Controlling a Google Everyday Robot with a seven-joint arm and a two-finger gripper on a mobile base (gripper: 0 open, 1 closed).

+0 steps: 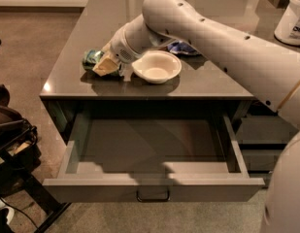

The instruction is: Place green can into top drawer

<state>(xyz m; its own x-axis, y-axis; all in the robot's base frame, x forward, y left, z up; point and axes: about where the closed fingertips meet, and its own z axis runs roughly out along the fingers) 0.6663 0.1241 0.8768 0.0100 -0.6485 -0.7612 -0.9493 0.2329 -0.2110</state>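
Observation:
The green can (pixel 92 58) lies on its side on the grey counter (pixel 208 79), left of the white bowl (pixel 157 66). My gripper (pixel 107 66) reaches down to the can's right end, its tan fingers partly covering the can. The top drawer (pixel 152 152) is pulled wide open below the counter and is empty; its grey front carries a small bar handle (pixel 153 196).
A blue-and-white snack bag (pixel 182 47) lies behind the bowl, mostly hidden by my arm. A white tub (pixel 294 21) stands at the counter's far right. Narrower dark drawers (pixel 263 144) are to the right. A black bag and frame (pixel 11 144) stand at the left.

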